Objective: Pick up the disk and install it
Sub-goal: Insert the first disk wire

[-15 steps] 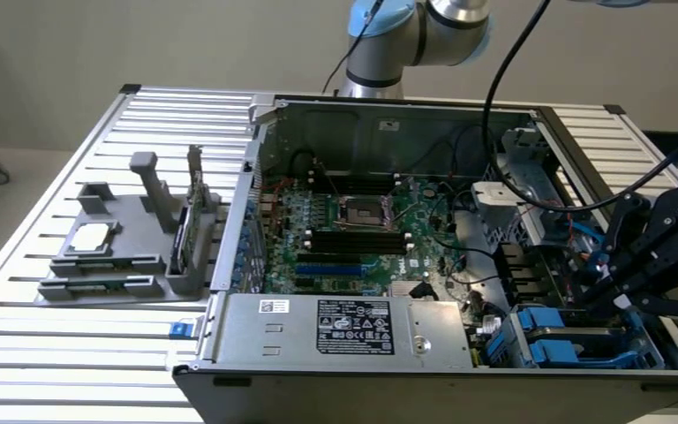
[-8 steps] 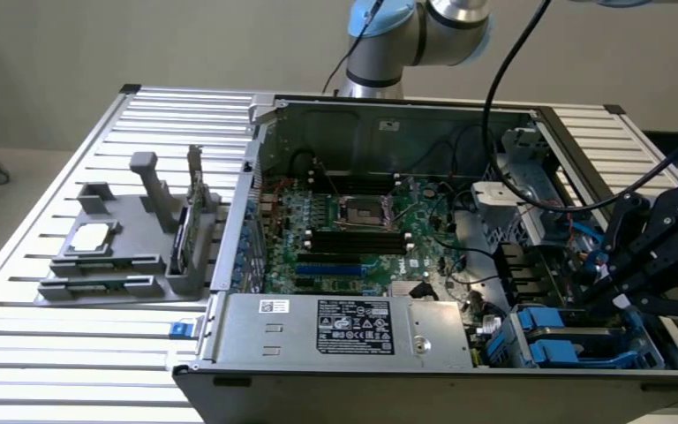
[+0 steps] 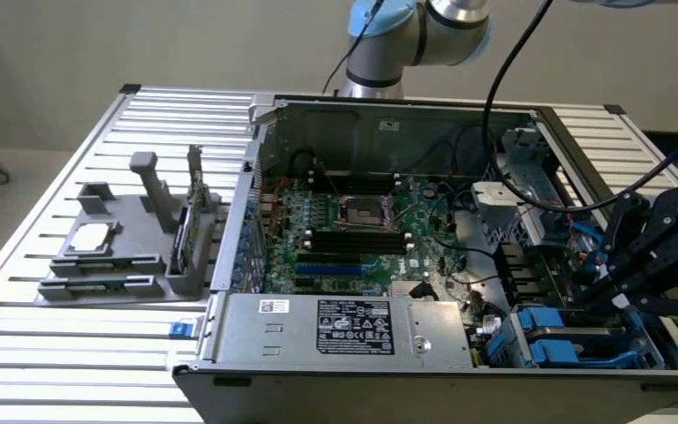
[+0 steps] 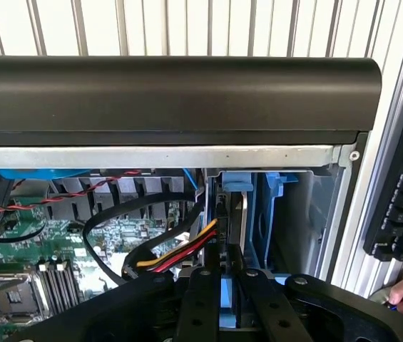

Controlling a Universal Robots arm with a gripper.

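Exterior view: on the slatted tabletop (image 3: 33,353) the open computer case (image 3: 387,110) lies with its drive bay (image 3: 551,343) at the corner on the exterior view's right, and my claw (image 3: 613,300) hangs low in that bay. On the wrist view the claw is clamped on the disk (image 4: 234,214), which stands on edge between blue rails inside the bay. I judge 1 step done, the pickup, and the install well along. The disk is in its slot but not yet released, and I cannot tell whether it is fully seated.
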